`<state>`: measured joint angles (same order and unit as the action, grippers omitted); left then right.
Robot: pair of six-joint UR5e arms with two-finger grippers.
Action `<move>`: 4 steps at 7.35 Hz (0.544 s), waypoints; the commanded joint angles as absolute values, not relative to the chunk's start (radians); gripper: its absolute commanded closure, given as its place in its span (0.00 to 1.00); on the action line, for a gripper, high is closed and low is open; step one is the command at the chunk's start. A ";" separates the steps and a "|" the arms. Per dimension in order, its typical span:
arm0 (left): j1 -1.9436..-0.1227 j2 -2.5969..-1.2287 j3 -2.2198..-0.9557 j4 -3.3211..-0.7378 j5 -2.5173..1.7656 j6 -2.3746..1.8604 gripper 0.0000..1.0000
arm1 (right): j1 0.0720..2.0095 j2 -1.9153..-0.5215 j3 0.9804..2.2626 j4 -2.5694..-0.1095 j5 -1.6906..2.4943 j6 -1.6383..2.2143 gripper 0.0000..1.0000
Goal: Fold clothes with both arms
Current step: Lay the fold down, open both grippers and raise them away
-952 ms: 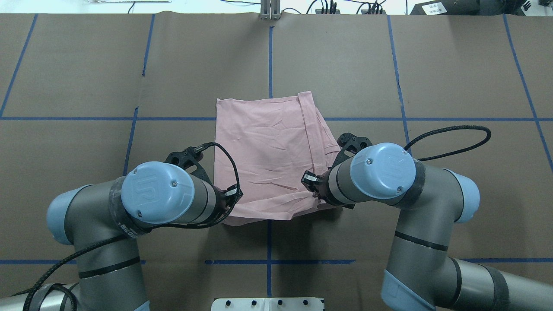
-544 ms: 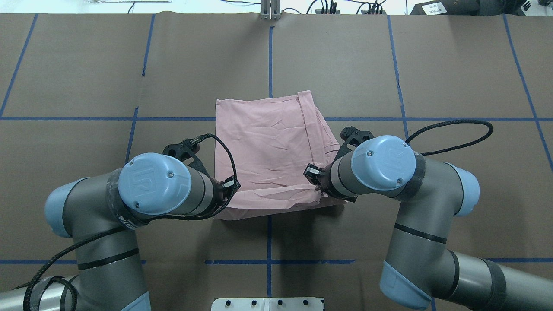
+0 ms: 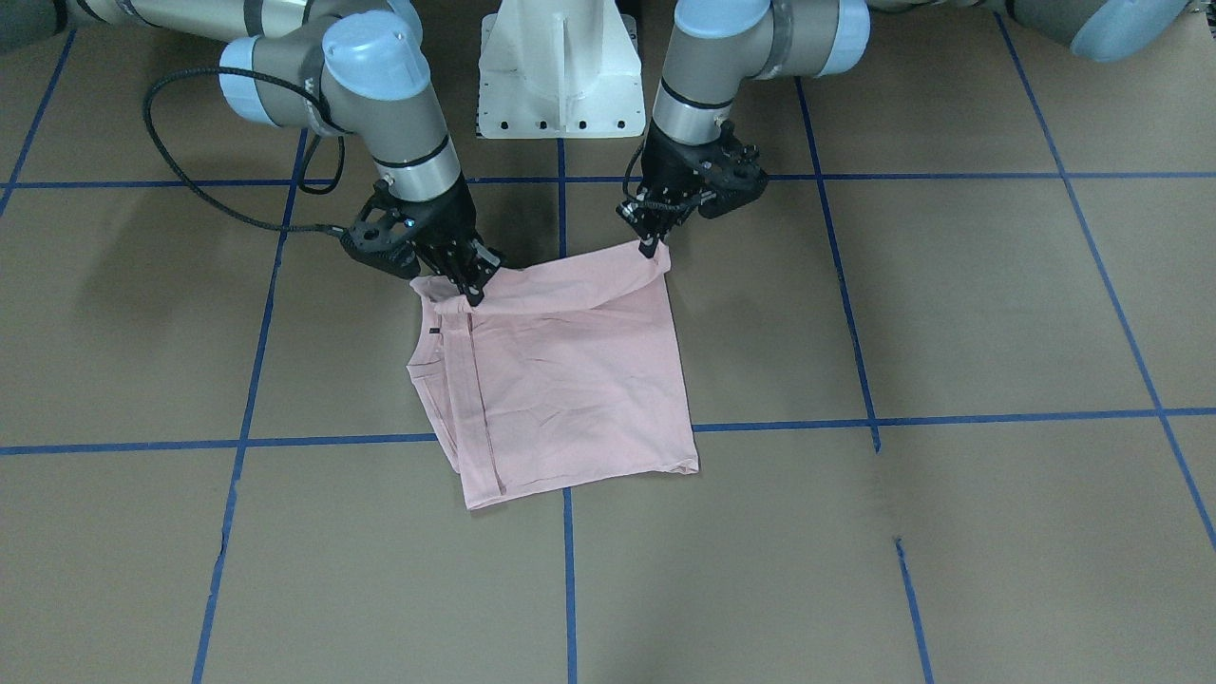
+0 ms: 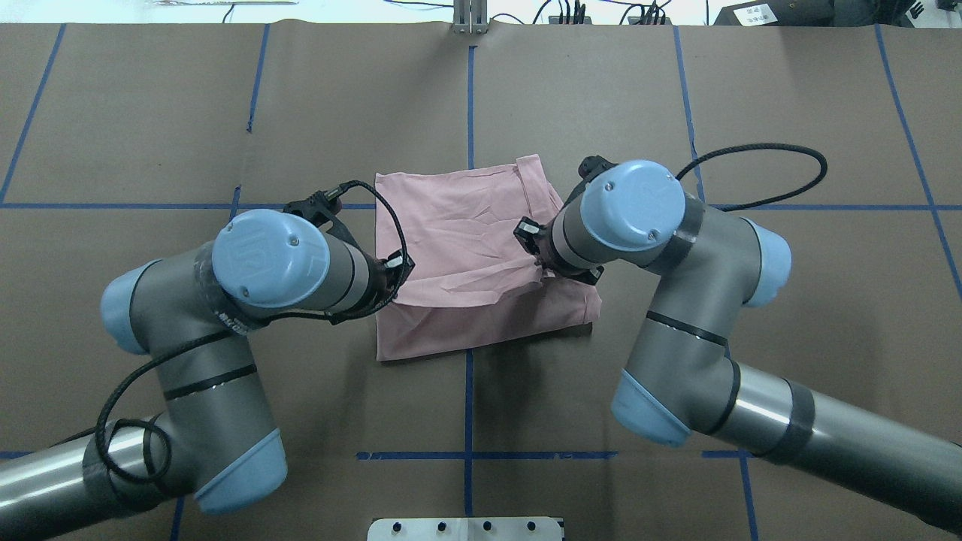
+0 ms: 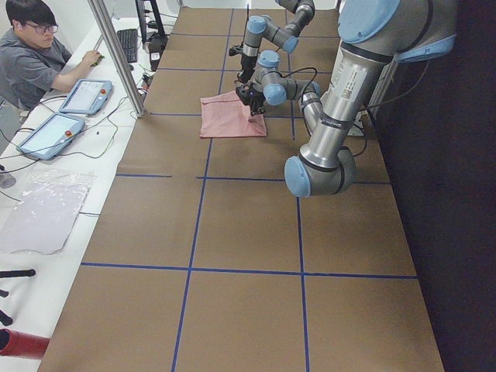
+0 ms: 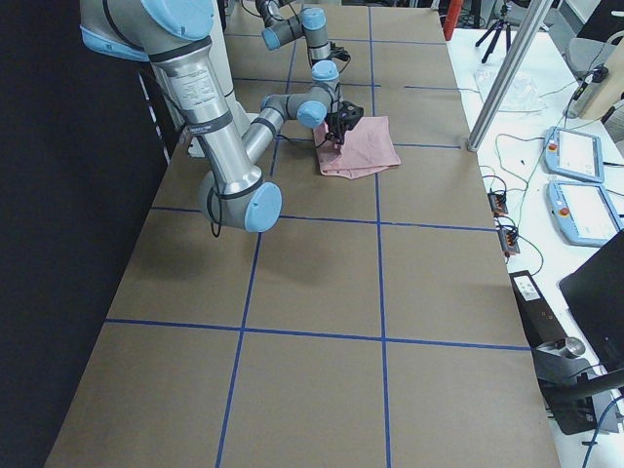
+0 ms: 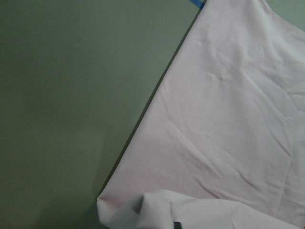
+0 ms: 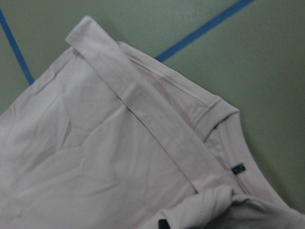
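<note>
The pale pink T-shirt lies partly folded in the middle of the brown table, print side hidden. Its near edge is lifted and doubled over the rest. My left gripper is shut on the near left corner. My right gripper is shut on the near right corner beside the folded sleeve. From the front, the left gripper and right gripper hold the raised edge of the shirt just above the table. The right wrist view shows the ribbed collar and a small black tag.
The white pedestal base stands at the robot's edge. Blue tape lines grid the table. A seated person with tablets and a metal post are beyond the table's far side.
Both grippers have moved away from the robot, carrying the shirt's near edge up and over toward the far edge. The visible flat part has grown shorter.
</note>
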<state>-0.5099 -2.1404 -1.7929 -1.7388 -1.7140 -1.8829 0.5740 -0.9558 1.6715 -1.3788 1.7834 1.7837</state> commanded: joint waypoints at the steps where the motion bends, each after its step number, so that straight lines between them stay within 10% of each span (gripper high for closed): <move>1: -0.651 -2.235 -1.570 -1.860 -1.718 -1.826 1.00 | 0.687 -0.792 1.397 -1.306 1.845 1.714 1.00; 2: -0.696 -2.246 -1.531 -1.879 -1.720 -1.784 0.88 | 0.740 -0.728 1.294 -1.299 1.862 1.686 1.00; 3: -0.719 -2.265 -1.461 -1.935 -1.718 -1.734 0.01 | 0.768 -0.713 1.219 -1.269 1.870 1.677 0.71; 4: -0.721 -2.269 -1.428 -1.989 -1.717 -1.708 0.00 | 0.772 -0.710 1.128 -1.105 1.852 1.663 0.01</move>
<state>-0.7035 -2.2563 -1.4857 -1.9248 -1.7180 -1.7509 0.7508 -0.7288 1.2416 -1.2430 1.8592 1.6825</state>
